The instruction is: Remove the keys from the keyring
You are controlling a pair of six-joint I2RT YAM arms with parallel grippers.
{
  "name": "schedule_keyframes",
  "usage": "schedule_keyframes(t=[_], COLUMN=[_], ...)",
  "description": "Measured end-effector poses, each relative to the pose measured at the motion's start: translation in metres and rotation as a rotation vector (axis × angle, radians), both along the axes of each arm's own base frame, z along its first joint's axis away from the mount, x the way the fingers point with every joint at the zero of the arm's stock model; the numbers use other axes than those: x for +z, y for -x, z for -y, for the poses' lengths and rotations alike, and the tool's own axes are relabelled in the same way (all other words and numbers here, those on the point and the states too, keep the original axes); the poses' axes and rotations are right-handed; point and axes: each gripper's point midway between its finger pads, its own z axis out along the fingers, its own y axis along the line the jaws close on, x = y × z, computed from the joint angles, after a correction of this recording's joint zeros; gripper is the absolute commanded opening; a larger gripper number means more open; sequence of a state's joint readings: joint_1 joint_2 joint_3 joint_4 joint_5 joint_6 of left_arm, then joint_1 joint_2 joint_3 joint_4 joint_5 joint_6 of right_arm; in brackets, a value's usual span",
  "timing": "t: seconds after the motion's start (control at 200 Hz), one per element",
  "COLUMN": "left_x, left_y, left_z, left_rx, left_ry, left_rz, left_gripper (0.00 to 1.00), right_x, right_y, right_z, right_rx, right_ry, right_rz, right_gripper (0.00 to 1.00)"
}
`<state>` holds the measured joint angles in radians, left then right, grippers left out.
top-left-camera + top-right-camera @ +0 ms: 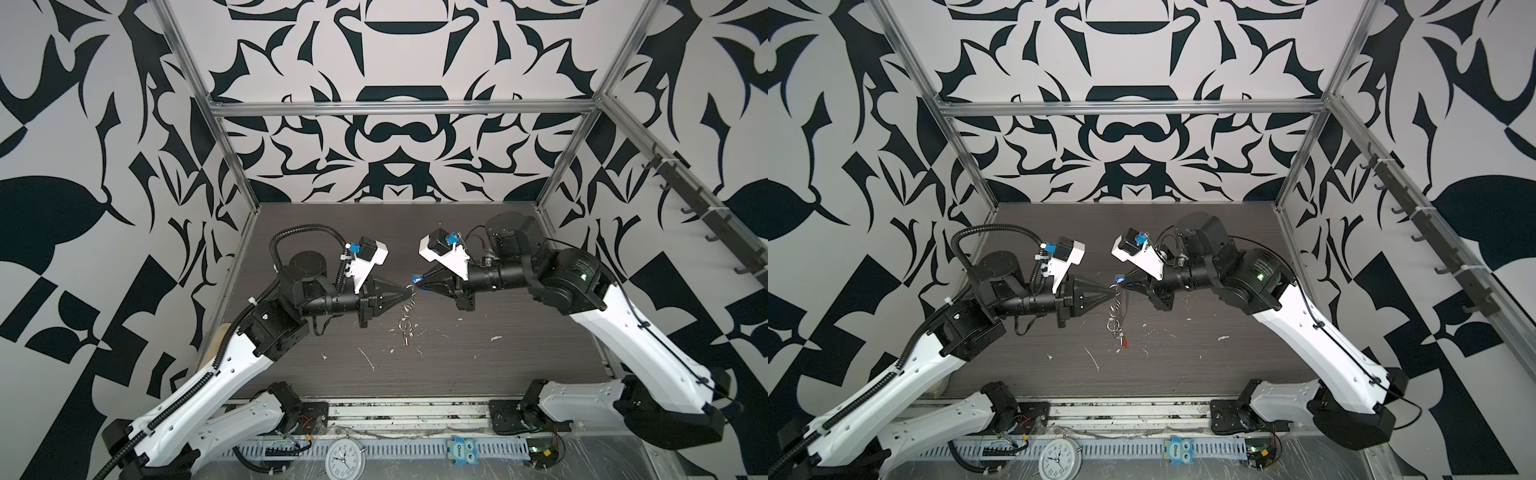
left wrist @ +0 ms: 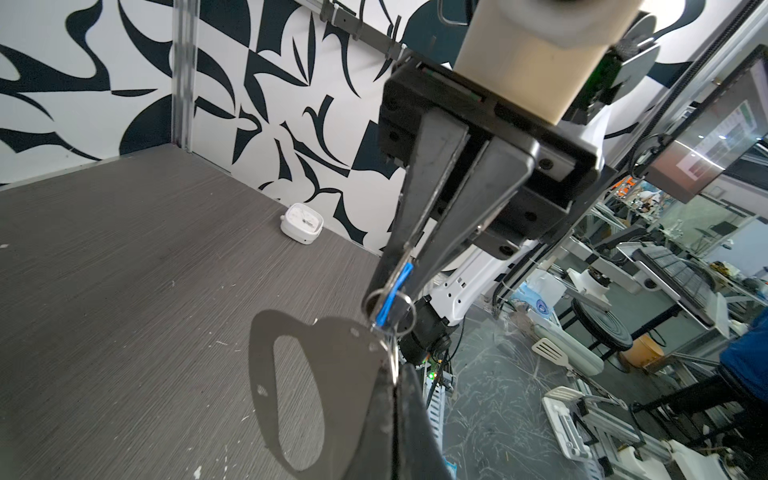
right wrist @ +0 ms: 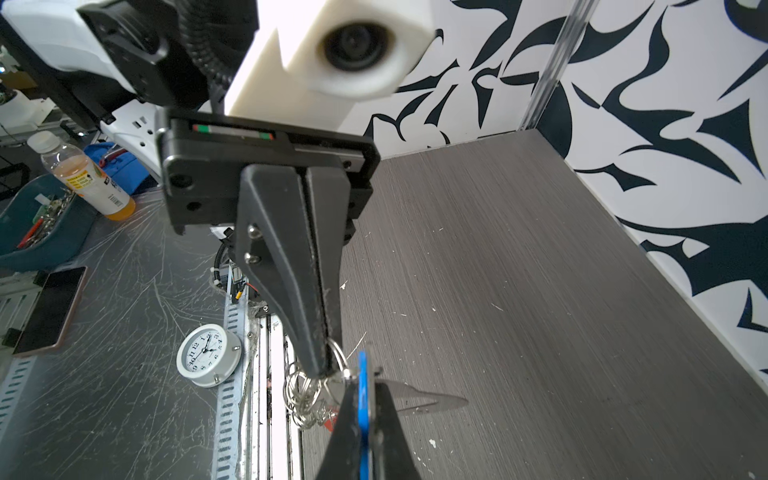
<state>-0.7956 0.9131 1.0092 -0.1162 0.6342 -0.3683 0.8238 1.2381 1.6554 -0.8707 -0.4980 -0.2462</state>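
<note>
Above the table (image 1: 519, 353) — left jaws tight on keyring (image 1: 406, 318), right jaws tight on blue key (image 3: 363, 390) (red key (image 1: 1124, 341) lowest)

The silvery keyring (image 1: 406, 318) hangs as a chain, blue key (image 1: 415, 279) topmost, red key (image 1: 409, 341) lowest.

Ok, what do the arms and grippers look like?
The left arm and right arm have white shell links and black joints. The left gripper and right gripper are black, with tapering triangular fingers. Each wrist carries a white camera mount with a blue plug. A black ribbed conduit runs along the left arm; a thin black cable is clipped along the right arm.
</note>
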Motion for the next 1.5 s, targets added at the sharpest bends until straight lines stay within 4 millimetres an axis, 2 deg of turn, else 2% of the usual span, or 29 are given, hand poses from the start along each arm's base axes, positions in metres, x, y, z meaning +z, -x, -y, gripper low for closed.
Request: schedule_keyframes(t=[0.285,0.835,1.165,1.28,1.5], left_x=[0.016,0.03,0.028,0.029,0.033], left_y=[0.007,0.014,0.016,0.018,0.02], left_z=[0.005,0.008,0.009,0.01,0.01], left_rx=[-0.075,-0.133,-0.158,-0.172,-0.189], left_ry=[0.089,0.147,0.144,0.148,0.162], left_rz=[-0.016,0.004,0.004,0.009,0.011], left_gripper=[0.0,0.0,0.0,0.0,0.0], right_x=[0.019,0.036,0.036,0.036,0.04], right_y=[0.008,0.018,0.022,0.024,0.026], right_z=[0.003,0.005,0.008,0.009,0.008], right_rx=[0.046,0.098,0.106,0.109,0.122], right_ry=[-0.035,-0.058,-0.048,-0.046,-0.055], right_rz=[0.052,0.061,0.05,0.047,0.043], right_gripper=[0.0,0.0,0.0,0.05,0.07])
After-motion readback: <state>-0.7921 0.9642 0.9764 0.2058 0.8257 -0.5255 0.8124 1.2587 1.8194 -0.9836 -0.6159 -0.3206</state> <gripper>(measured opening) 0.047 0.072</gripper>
